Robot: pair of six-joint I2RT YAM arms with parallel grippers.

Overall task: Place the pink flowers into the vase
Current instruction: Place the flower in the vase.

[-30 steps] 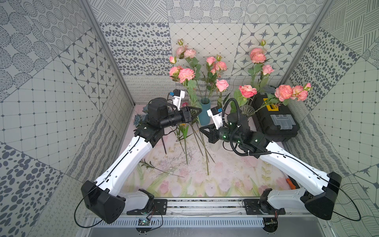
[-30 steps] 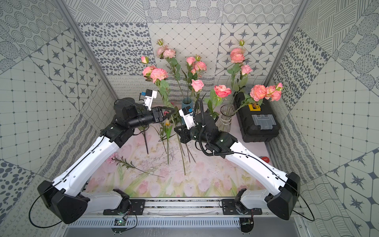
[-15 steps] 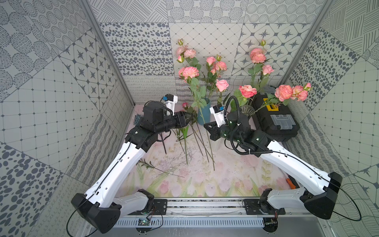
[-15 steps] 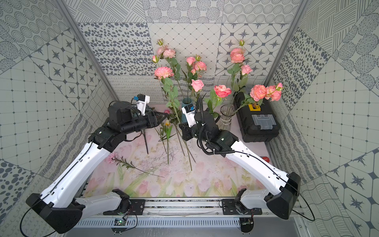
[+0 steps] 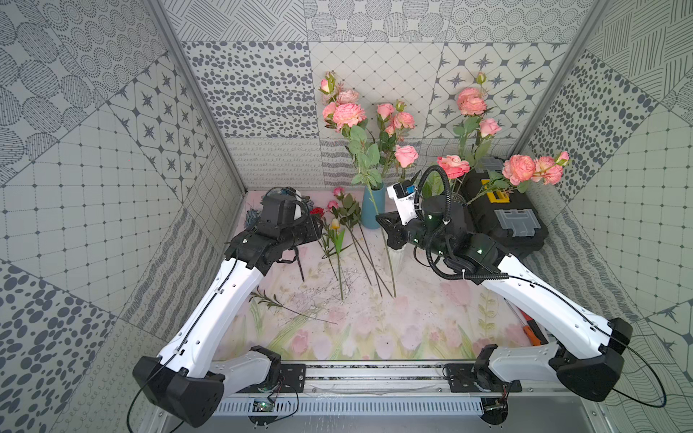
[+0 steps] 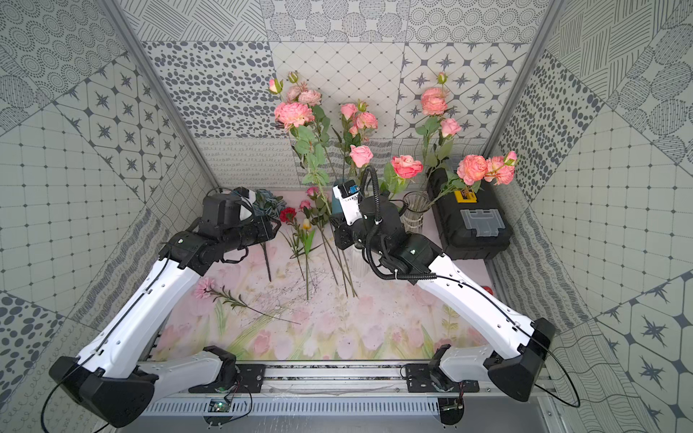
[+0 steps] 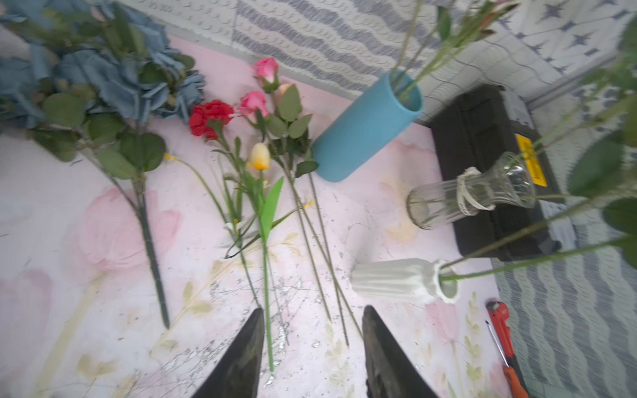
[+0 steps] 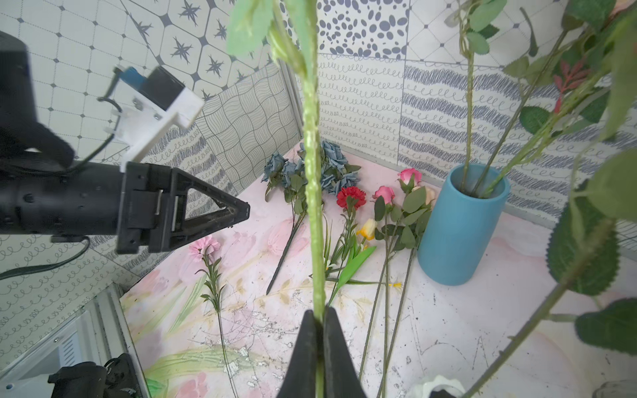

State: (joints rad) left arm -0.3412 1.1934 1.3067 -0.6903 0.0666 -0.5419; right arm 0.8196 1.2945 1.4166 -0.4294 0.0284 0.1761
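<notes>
1. Right gripper point(image 8: 317, 315) — jaws clenched on the green stem point(image 8: 312, 138) of 1 pink flower point(image 5: 348, 114), pinched around the middle with the heavy bloom far overhead. Risk: that top weight swivels the stem in such a thin pinch and it flops sideways.
2. The flower is outside the blue vase point(image 5: 367, 215). Its stem crosses in front of the vase wall and runs on below the rim. Risk: unless it is lifted clear first, the lower end strikes the wall and could topple the vase, along with the pink flowers point(image 5: 407, 155) standing in it.
3. Its leaves ride close to those standing stems above the blue vase, so a snag could drag them out on the way in.
4. Below the jaws the tail gets lost among the loose flowers point(image 7: 289, 103) lying on the worktop point(image 5: 375, 330) in front of the blue vase. I can't tell where it ends, and it may sweep them along.
5. Left gripper point(image 7: 313, 312): jaws released and parted with nothing between them, hovering off to the side of the blue vase — no help if the flower slips.
6. Long axis: near upright, leaning a little. The bloom end points up, above the blue vase's rim toward the back wall. The cut end points down, toward the worktop in front of the vase.
</notes>
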